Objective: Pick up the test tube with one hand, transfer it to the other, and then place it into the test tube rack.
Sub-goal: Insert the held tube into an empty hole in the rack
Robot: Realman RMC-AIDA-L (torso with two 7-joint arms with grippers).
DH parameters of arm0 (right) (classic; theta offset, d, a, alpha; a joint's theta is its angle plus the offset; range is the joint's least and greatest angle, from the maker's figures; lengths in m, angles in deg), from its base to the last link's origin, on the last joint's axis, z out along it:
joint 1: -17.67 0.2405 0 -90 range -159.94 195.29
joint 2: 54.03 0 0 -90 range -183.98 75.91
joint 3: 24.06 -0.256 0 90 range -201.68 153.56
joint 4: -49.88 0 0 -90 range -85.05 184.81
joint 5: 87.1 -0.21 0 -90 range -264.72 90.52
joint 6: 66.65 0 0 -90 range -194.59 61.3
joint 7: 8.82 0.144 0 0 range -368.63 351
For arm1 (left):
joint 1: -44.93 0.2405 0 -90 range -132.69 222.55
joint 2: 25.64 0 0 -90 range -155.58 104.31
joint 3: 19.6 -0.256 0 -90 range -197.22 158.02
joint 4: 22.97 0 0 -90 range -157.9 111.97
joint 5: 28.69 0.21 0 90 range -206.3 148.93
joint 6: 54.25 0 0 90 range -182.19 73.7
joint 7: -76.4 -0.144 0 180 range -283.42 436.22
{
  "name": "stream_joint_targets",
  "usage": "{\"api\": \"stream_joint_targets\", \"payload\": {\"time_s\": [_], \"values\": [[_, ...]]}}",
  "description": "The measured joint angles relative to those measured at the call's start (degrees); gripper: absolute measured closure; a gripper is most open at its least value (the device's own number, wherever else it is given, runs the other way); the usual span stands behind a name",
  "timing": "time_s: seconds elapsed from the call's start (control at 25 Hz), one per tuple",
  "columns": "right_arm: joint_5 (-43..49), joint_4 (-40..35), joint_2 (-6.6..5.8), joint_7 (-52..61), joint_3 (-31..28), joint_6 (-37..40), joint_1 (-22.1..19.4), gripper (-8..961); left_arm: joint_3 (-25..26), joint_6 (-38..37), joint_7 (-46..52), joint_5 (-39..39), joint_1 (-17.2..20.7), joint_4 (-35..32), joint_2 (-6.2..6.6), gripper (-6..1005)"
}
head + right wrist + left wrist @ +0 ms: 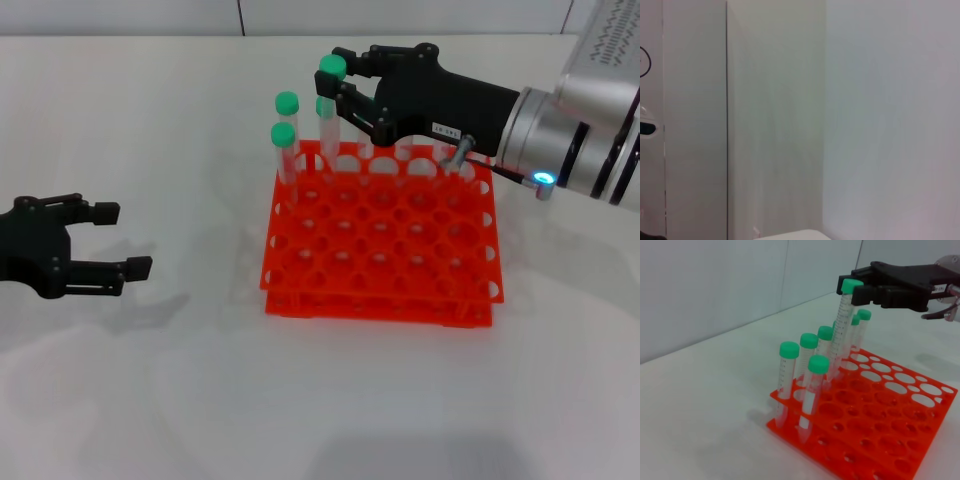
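The orange-red test tube rack (400, 302) stands mid-table; it also shows in the left wrist view (900, 440). My right gripper (340, 78), black with a white label, reaches in from the right over the rack's far left corner. It is shut on a green-capped test tube (332, 68) just under the cap. In the left wrist view this tube (842, 330) leans, with its lower end down among the rack's back holes, under the right gripper (860, 289). My left gripper (125, 240) is open and empty, low at the table's left.
Several other green-capped tubes (789, 351) stand in the rack's far and left-hand holes (283, 134). Most holes hold nothing. The white table (200, 400) surrounds the rack. The right wrist view shows only a pale wall.
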Motion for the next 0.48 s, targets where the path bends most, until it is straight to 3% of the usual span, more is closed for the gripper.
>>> {"api": "stream_joint_targets", "payload": {"time_s": [0.48], "values": [[-6.1, 4.0, 0.00, -2.7, 4.0, -0.1, 2.4, 687, 0.1, 0.2, -0.7, 0.0, -0.7, 1.5, 0.04, 105]]}}
